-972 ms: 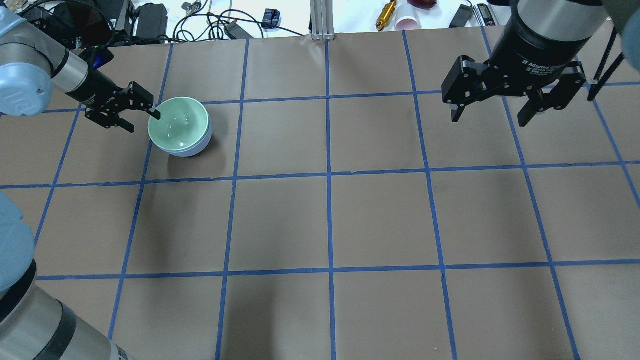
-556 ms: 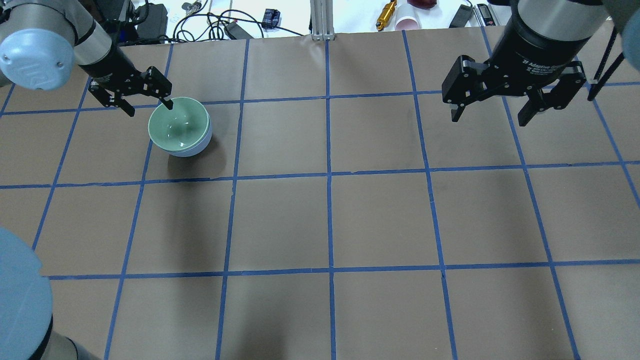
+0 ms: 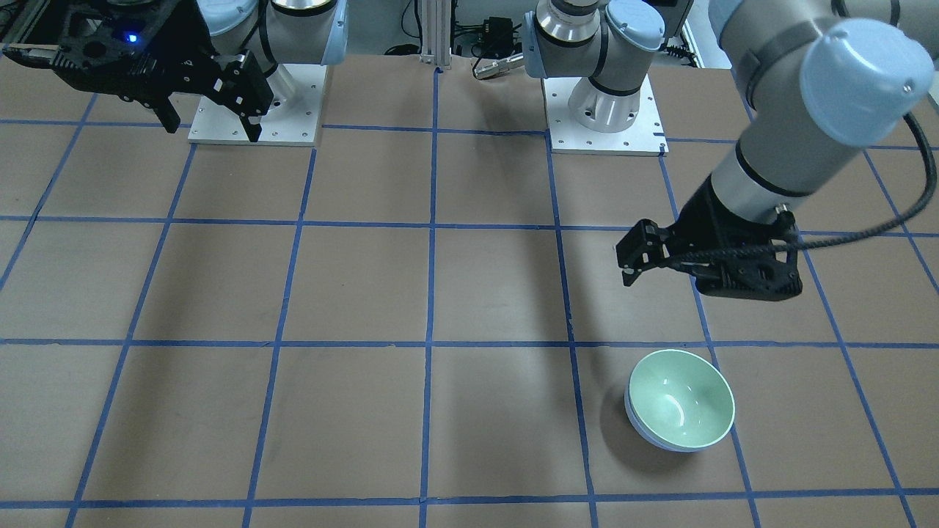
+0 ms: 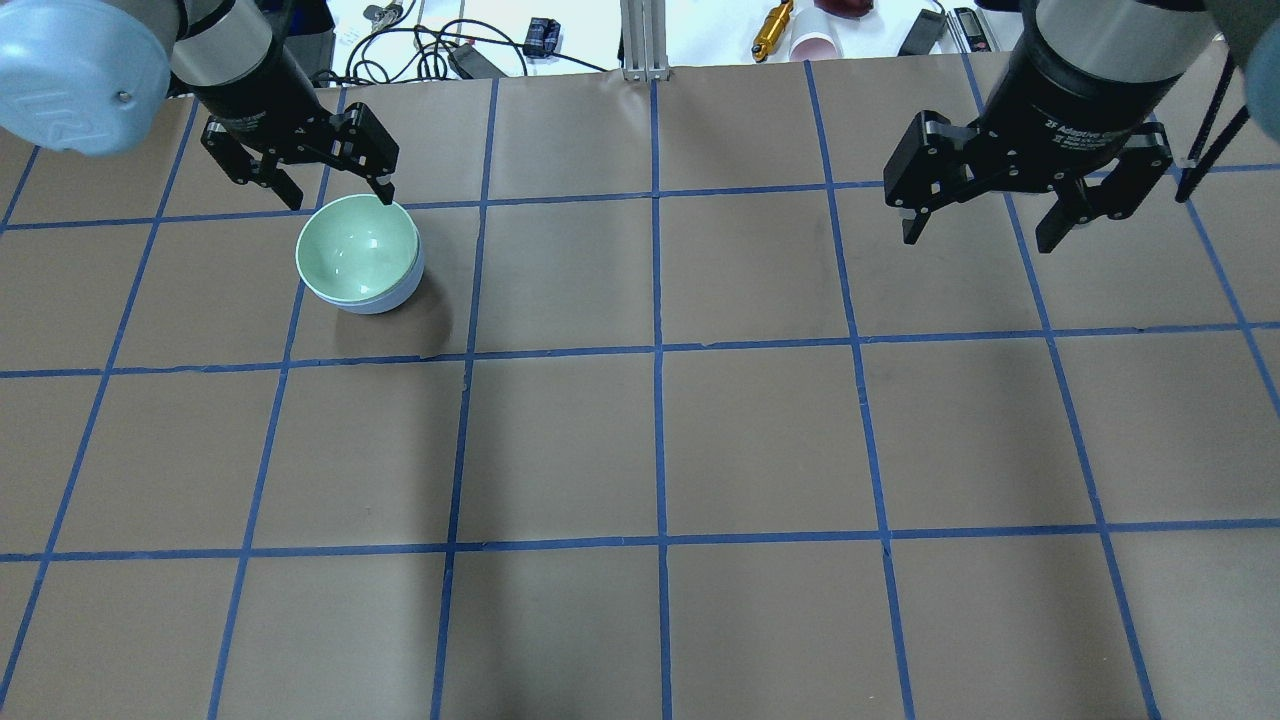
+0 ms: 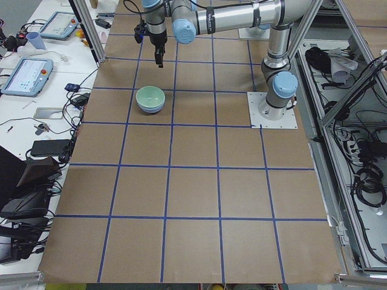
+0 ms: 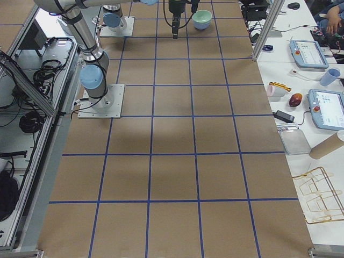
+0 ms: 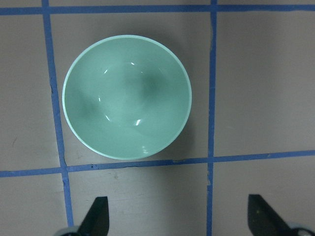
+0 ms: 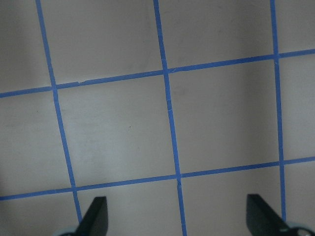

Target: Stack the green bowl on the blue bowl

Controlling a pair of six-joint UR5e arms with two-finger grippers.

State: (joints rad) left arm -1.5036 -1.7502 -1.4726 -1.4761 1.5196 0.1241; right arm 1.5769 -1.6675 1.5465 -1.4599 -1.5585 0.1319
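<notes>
The brown worktop (image 4: 760,440), gridded with blue tape (image 4: 657,350), carries the green bowl (image 4: 357,245) nested in the blue bowl (image 4: 398,296). The left tool (image 4: 340,200) and right tool (image 4: 977,241) hang released, empty. Cables (image 4: 420,45) lie beyond.

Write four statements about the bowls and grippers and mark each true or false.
1. The green bowl sits nested in the blue bowl. True.
2. The left gripper is shut on the green bowl's rim. False: it is open, empty and off the bowl.
3. The right gripper is open and holds nothing. True.
4. The stacked bowls lie directly beneath the right gripper. False: they are near the left gripper; the right wrist view shows only the table.
</notes>
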